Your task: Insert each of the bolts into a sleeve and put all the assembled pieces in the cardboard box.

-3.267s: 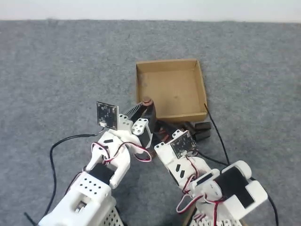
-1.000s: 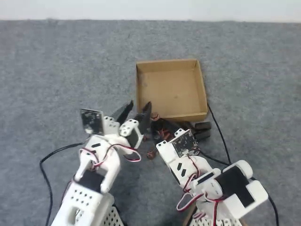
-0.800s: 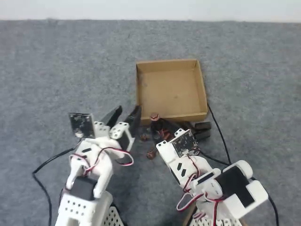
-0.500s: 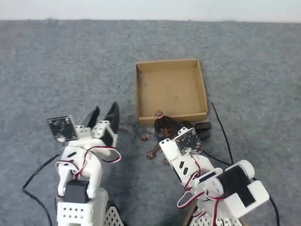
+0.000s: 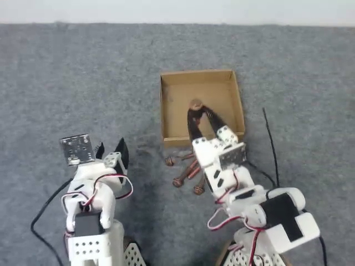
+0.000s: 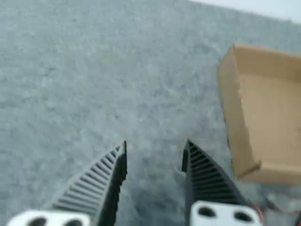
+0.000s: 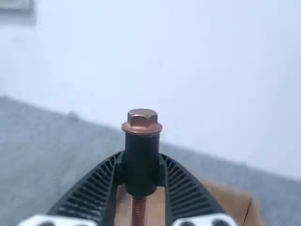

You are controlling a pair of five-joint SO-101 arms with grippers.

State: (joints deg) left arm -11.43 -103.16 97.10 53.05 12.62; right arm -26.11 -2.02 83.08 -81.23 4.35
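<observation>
My right claw [image 7: 141, 161] is clamped on a black sleeve [image 7: 141, 149], held upright. A copper bolt [image 7: 141, 121] runs through it, with the flanged hex head on top and the threaded shank showing below. In the high view this claw [image 5: 200, 117] hangs over the cardboard box [image 5: 197, 73]. My left claw [image 6: 153, 149] is parted with nothing in it, above the grey worktop [image 6: 70, 70] and near the box's outer wall. A few loose copper bolts [image 5: 187, 170] lie on the worktop just outside the box.
</observation>
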